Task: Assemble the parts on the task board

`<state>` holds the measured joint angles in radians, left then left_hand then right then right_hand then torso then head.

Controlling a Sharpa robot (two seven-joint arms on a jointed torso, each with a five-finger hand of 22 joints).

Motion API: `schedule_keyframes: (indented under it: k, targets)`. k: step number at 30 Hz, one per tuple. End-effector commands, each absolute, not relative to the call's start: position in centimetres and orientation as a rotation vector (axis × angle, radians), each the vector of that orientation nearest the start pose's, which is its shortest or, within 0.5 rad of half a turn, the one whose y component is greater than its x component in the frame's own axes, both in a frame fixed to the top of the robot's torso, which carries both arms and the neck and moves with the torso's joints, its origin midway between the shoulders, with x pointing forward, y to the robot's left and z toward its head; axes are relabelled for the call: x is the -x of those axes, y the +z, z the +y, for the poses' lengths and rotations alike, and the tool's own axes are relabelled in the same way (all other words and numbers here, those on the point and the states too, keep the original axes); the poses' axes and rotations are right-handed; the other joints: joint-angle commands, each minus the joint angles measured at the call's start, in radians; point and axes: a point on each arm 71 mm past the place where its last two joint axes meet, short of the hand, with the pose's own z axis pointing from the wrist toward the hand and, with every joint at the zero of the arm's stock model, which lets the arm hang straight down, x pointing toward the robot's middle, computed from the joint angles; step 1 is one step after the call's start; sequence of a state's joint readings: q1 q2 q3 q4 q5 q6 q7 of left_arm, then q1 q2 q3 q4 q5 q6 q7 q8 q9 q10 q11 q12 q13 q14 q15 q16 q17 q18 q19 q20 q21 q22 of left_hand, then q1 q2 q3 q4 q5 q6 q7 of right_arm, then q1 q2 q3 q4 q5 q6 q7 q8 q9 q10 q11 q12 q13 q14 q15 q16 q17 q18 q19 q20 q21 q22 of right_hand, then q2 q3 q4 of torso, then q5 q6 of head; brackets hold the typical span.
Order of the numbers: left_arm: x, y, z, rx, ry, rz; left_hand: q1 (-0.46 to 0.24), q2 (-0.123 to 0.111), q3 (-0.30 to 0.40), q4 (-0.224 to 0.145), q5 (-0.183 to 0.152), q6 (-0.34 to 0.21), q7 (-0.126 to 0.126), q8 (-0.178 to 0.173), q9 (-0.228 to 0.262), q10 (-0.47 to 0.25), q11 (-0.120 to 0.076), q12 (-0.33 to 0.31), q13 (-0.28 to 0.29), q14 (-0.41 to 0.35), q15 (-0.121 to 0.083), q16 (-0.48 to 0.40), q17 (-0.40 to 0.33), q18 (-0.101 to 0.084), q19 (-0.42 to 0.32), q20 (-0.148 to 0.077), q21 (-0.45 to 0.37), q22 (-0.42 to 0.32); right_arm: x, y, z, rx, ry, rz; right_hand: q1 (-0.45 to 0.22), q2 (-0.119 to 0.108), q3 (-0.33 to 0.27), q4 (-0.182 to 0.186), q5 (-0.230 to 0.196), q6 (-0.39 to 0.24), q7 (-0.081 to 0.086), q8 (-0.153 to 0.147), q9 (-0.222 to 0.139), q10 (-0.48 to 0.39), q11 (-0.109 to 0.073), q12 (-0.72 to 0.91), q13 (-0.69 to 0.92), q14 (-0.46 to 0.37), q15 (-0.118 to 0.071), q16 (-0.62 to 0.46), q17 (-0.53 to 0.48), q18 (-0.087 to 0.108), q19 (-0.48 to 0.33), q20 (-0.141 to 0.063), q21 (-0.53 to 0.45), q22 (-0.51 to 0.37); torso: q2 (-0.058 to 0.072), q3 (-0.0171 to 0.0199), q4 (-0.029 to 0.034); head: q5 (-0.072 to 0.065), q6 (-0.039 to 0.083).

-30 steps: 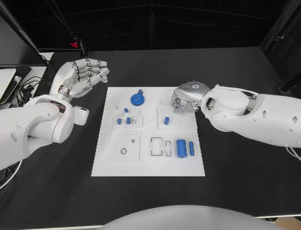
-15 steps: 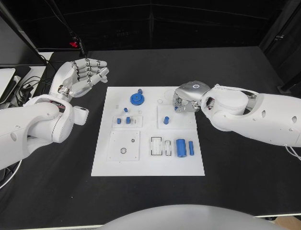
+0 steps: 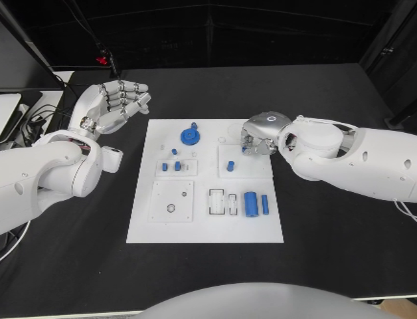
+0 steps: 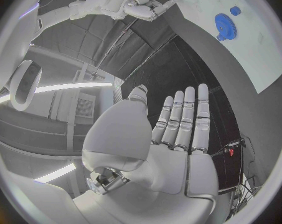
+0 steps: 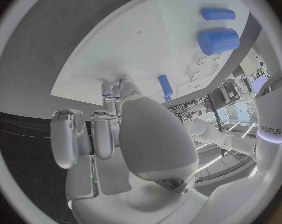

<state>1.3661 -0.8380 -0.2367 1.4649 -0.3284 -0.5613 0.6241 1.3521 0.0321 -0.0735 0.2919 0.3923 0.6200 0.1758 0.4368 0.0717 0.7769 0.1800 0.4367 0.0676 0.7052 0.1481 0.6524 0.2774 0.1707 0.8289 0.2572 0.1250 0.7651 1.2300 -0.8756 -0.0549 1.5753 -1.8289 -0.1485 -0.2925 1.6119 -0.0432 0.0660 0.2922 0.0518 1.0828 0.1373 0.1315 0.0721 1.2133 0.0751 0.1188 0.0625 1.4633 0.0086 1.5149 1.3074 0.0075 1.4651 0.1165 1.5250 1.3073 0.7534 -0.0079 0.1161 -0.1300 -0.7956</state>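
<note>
Since a second ago the right hand (image 3: 256,135) has edged slightly toward the far end of the task board (image 3: 206,229), while the left hand (image 3: 115,103) has kept its place. Nothing on the board has shifted.

That right hand hovers over the board's far right corner, knuckles up, fingers curled downward toward the white surface. In the right wrist view the fingertips (image 5: 110,92) point at the board; whether they pinch anything cannot be told, since the palm hides them. Just beside this hand, toward the robot, a small blue peg (image 3: 230,167) stands in its square. Further toward the robot from it lie a thick blue cylinder (image 3: 251,205) and a thin blue rod (image 3: 265,205), side by side and apart.

Over the black bench (image 3: 342,232), well off the board's far left corner, the left hand is held up with palm open and fingers straight and slightly apart, holding nothing. The left wrist view shows them extended side by side. Between the two hands, a blue gear (image 3: 190,138) lies flat on the board. Two short blue pegs (image 3: 171,167) stand nearer the left forearm.
</note>
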Motion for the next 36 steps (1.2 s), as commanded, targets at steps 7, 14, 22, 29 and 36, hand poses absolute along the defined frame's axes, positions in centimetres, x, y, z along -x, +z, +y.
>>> schedule_keyframes:
  k: [7,14,22,29,36]
  targets:
    - [-50.1,-14.42,22.92,0.521,-1.305,1.221,0.006,0.004,-0.007,-0.001,0.007,-0.005,0.054,0.005,-0.001,-0.007,0.001,0.006,-0.001,0.01,0.0,0.008,-0.002,0.011,0.008,-0.001,0.004,-0.001,-48.02,-17.98,-20.41,0.445,0.289,1.688,-0.013,-0.001,0.008,0.0,-0.005,0.006,-0.001,0.0,-0.001,0.013,-0.002,-0.008,-0.001,0.073,-0.006,-0.008,0.086,0.01,0.069,-0.006,-0.008,0.235,0.0,0.0002,0.0005,0.001,-0.001]
    - [-50.11,-14.43,22.92,0.521,-1.305,1.221,0.006,0.004,-0.007,-0.001,0.007,-0.005,0.054,0.005,-0.001,-0.007,0.001,0.006,-0.001,0.01,0.0,0.008,-0.002,0.011,0.008,-0.001,0.004,-0.001,-47.98,-17.89,-20.32,0.442,0.302,1.677,-0.013,-0.006,0.014,0.0,-0.005,0.0,0.002,-0.007,-0.003,0.015,-0.001,-0.013,-0.001,0.073,-0.006,-0.008,0.085,0.01,0.069,-0.007,-0.008,0.235,0.001,0.0003,0.0008,0.003,-0.003]
    - [-50.12,-14.44,22.92,0.522,-1.304,1.222,0.006,0.004,-0.007,-0.001,0.007,-0.005,0.054,0.005,-0.001,-0.007,0.001,0.006,-0.001,0.01,0.0,0.008,-0.002,0.011,0.008,-0.001,0.004,-0.001,-47.98,-17.95,-20.34,0.441,0.299,1.687,-0.01,-0.007,0.024,-0.001,-0.005,0.001,0.002,-0.011,-0.004,0.018,-0.001,-0.018,-0.001,0.073,-0.006,-0.009,0.084,0.01,0.069,-0.007,-0.009,0.235,0.001,0.0,0.0,0.005,-0.007]
    - [-50.15,-14.46,22.9,0.523,-1.304,1.225,0.007,0.005,-0.007,-0.001,0.007,-0.005,0.054,0.006,-0.001,-0.007,0.001,0.006,-0.001,0.01,0.0,0.009,-0.002,0.011,0.008,-0.001,0.004,-0.001,-47.96,-17.98,-20.32,0.441,0.302,1.691,-0.005,-0.008,0.037,-0.001,-0.005,0.012,-0.001,-0.01,-0.002,0.024,-0.003,-0.023,-0.001,0.074,-0.007,-0.009,0.085,0.01,0.069,-0.008,-0.009,0.235,0.001,0.0,0.0,0.004,-0.009]
    - [-50.17,-14.48,22.87,0.524,-1.304,1.226,0.008,0.005,-0.008,-0.001,0.007,-0.006,0.054,0.006,-0.001,-0.007,0.001,0.007,-0.001,0.01,0.0,0.01,-0.002,0.011,0.009,-0.001,0.004,-0.002,-47.93,-17.86,-20.2,0.441,0.323,1.675,0.017,-0.006,0.064,-0.003,-0.005,0.038,-0.009,-0.003,0.001,0.035,-0.009,-0.03,-0.001,0.074,-0.012,-0.008,0.088,0.009,0.07,-0.011,-0.008,0.235,0.0,0.0,0.0005,0.005,-0.01]
